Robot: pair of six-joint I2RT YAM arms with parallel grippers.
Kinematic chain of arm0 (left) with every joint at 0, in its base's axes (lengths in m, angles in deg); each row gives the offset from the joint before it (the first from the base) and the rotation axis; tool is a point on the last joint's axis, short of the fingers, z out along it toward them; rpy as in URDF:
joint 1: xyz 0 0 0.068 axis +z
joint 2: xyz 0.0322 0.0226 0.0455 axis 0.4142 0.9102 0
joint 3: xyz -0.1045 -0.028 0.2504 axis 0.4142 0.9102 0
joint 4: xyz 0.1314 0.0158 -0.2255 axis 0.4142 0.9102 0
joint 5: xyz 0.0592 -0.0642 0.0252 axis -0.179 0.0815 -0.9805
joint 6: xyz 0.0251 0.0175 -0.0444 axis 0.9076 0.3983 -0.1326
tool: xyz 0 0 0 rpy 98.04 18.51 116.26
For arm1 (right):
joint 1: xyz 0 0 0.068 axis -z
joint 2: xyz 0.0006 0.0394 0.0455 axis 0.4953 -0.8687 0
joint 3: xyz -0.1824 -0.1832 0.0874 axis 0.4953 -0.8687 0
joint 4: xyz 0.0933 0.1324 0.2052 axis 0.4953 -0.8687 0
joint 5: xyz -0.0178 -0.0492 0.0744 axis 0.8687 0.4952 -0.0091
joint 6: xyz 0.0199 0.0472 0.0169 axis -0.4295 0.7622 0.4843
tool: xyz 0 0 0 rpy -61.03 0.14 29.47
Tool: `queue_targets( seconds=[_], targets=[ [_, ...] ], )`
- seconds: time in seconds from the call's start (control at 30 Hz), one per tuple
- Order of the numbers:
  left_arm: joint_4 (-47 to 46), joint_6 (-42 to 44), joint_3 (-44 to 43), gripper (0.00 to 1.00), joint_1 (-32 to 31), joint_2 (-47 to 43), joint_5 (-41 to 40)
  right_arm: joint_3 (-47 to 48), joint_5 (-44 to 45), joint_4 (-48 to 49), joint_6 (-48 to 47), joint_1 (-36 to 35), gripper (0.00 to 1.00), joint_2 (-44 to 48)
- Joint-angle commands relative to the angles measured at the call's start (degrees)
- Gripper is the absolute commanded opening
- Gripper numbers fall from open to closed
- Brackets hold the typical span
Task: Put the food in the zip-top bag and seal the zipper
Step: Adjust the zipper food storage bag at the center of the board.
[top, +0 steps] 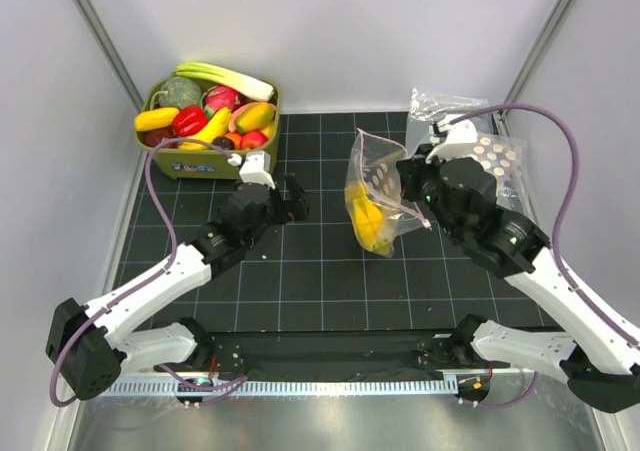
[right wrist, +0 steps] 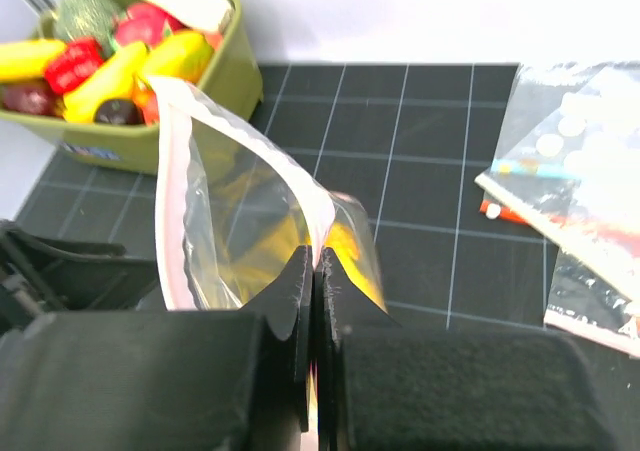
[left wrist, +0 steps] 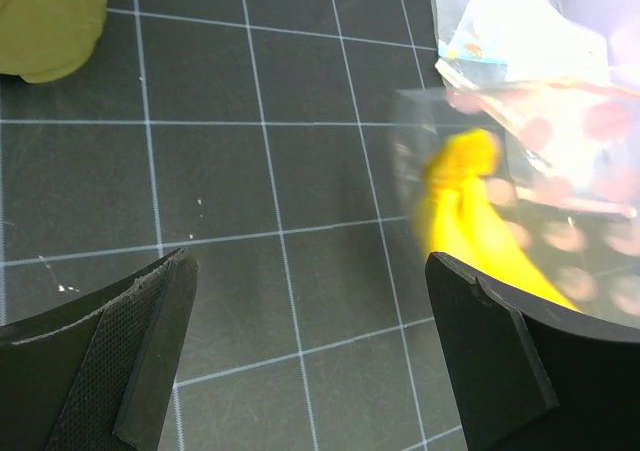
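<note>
The clear zip-top bag (top: 378,176) hangs lifted above the mat with its mouth open. Its pinkish zipper strip (right wrist: 172,201) curves round the opening. A yellow banana bunch (top: 366,223) lies inside the bag, also seen in the left wrist view (left wrist: 468,211) and in the right wrist view (right wrist: 258,254). My right gripper (right wrist: 316,263) is shut on the bag's strip edge and holds it up (top: 412,197). My left gripper (top: 292,199) is open and empty, well above the mat left of the bag (left wrist: 310,351). Red and orange-yellow fruits lie in the basket (top: 253,131).
An olive-green basket (top: 200,163) with several toy produce pieces stands at the back left, also in the right wrist view (right wrist: 215,81). Larger clear bags with coloured dots (top: 495,151) lie at the back right behind my right arm. The mat is black with a white grid.
</note>
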Motion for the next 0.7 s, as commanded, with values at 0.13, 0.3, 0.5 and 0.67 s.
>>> queue_targets(
  seconds=[0.13,0.3,0.5,0.67],
  targets=[
    [-0.7,-0.7,-2.2,1.00,0.4,0.2,1.3,2.6,-5.8,2.2,-2.2,-0.1,0.01,-4.7],
    [-0.5,-0.9,-3.0,1.00,1.8,2.1,2.6,-1.8,-12.9,5.6,-0.4,-0.1,0.01,-8.8],
    [0.2,-4.9,-5.0,1.00,6.0,5.7,5.7,-6.9,-17.4,12.6,2.3,-0.1,0.01,-12.4],
    [10.0,-3.7,-16.0,1.00,7.2,8.6,3.3,-8.8,-14.0,14.3,2.1,-0.2,0.01,-12.5]
  ],
)
